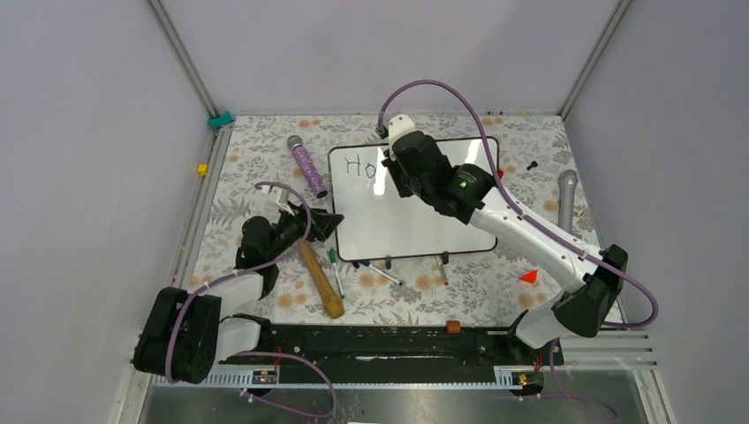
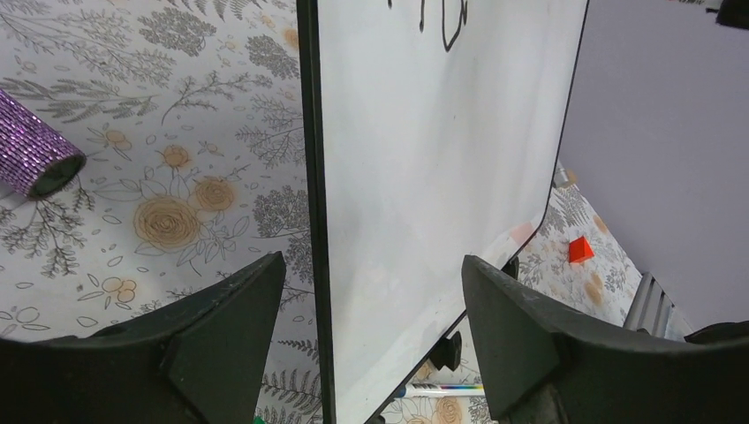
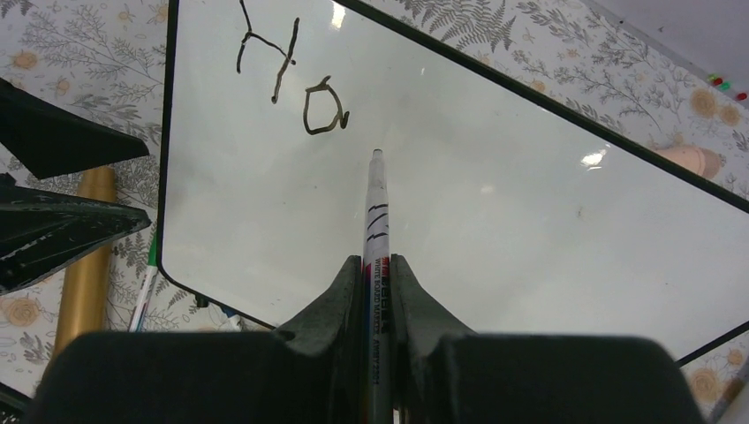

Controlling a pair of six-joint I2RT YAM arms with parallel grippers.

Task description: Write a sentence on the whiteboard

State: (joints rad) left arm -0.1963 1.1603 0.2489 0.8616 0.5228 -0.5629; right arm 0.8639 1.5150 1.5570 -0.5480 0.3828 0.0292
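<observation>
whiteboard [image 1: 406, 225]: mid counter [image 1: 265, 150], on the floral cover, long side facing the arms; black feet [image 1: 444, 258] show along its near edge
sentence [image 3: 296, 79]: only "Ho" so far, top-left corner of the board, dark ink
marker [image 3: 376, 203]: white barrel, tip just below and right of the "o"; can't tell if the tip touches the board
right claw [image 3: 377, 269]: clamped on the marker barrel, tip pointing away from the wrist
right arm: runs from the near-right base diagonally up-left across the board, wrist over its upper middle; hides the board's top-right part in the top view
left claw [image 2: 373, 261]: fingers apart, straddling the board's left edge, gap on both sides
left arm: folded low at near-left, forearm aimed right toward the board
gold microphone: lies just near-side of the left claw
pens [image 1: 380, 272]: loose along the board's near edge
purple microphone [image 1: 306, 166]: just left of the board's top-left corner
grey microphone [image 1: 567, 199]: right of the board, well apart
red piece [image 1: 529, 276]: near-right of the board
</observation>
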